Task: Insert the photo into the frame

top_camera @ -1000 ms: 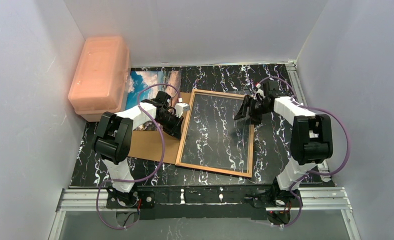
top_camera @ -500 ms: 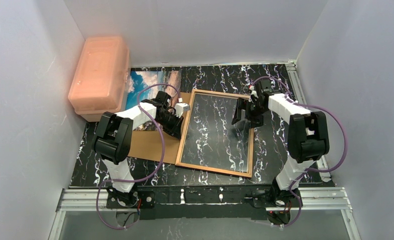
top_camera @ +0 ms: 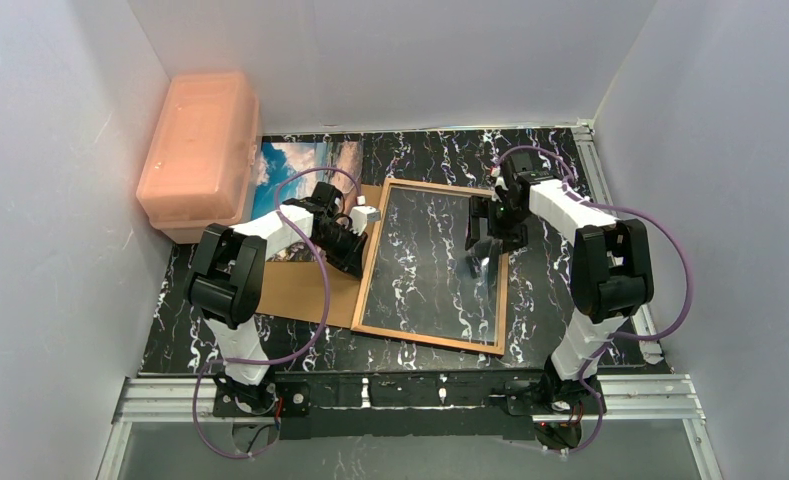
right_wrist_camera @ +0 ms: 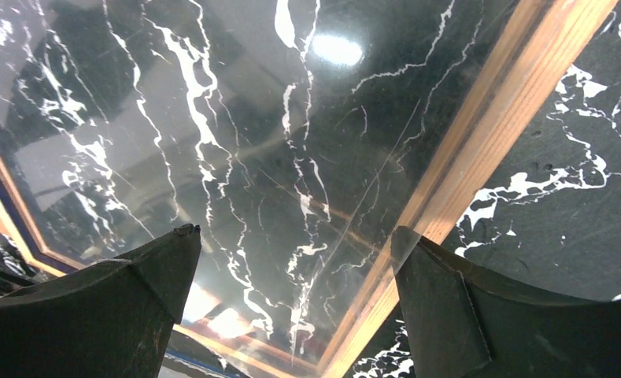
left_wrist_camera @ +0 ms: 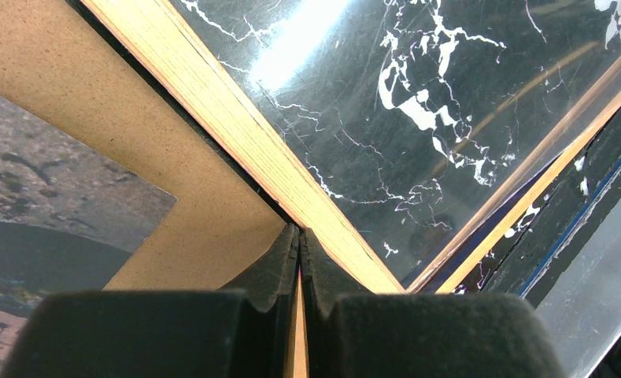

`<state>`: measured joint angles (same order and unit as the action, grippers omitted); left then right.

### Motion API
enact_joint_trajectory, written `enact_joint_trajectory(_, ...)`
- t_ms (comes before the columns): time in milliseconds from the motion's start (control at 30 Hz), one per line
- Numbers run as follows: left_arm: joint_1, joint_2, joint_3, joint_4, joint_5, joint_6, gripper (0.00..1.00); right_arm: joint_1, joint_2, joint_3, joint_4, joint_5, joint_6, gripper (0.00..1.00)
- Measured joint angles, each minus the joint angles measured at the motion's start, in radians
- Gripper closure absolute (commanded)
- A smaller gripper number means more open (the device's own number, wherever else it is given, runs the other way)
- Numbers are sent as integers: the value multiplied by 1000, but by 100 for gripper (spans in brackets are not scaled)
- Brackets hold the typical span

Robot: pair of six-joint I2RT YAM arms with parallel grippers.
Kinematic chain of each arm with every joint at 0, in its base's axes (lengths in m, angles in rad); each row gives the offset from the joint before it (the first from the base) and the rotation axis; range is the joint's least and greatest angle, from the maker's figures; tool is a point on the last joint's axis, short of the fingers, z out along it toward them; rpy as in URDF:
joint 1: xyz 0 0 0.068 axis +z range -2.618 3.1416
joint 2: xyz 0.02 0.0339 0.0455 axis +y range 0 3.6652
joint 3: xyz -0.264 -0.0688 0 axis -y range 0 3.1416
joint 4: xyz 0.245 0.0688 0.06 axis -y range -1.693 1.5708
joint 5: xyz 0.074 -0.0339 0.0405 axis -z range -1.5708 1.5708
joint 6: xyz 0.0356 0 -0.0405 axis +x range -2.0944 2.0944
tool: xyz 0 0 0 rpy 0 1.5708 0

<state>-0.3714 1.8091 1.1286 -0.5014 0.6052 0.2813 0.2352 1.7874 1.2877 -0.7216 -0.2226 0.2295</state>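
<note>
The frame (top_camera: 429, 339) lies flat mid-table, without its backing, and the marble shows through the glazing. My left gripper (top_camera: 355, 258) is shut, its tips (left_wrist_camera: 300, 230) touching the frame's left wooden rail (left_wrist_camera: 236, 118); nothing shows between them. The right gripper (top_camera: 488, 243) hangs wide open over the right rail (right_wrist_camera: 488, 134). One of its fingers is over the glass and the other by the rail (right_wrist_camera: 295, 235), neither holding anything. The clear pane's edge seems to overlap that rail. The photo (top_camera: 295, 165) lies at the back left, partly under my left arm and resting on the backing board (left_wrist_camera: 39, 197).
A brown backing board (top_camera: 300, 290) lies left of the frame, under the left arm. A pink-orange plastic box (top_camera: 202, 150) stands against the left wall. White walls close in three sides, and metal rails run along the near edge (top_camera: 410, 395) and the right side (top_camera: 595, 170).
The right gripper opened wide and turned a little, staying over the frame's right edge. The left arm has stayed put.
</note>
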Motion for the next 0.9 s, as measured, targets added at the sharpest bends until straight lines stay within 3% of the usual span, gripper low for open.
enact_joint_trajectory(333, 0, 0, 0, 0, 0, 0, 100, 25, 2, 12, -40, 90, -29, 1)
enact_joint_trajectory(900, 0, 0, 1, -2, 0, 0, 100, 30, 1, 6, 15, 85, -22, 1)
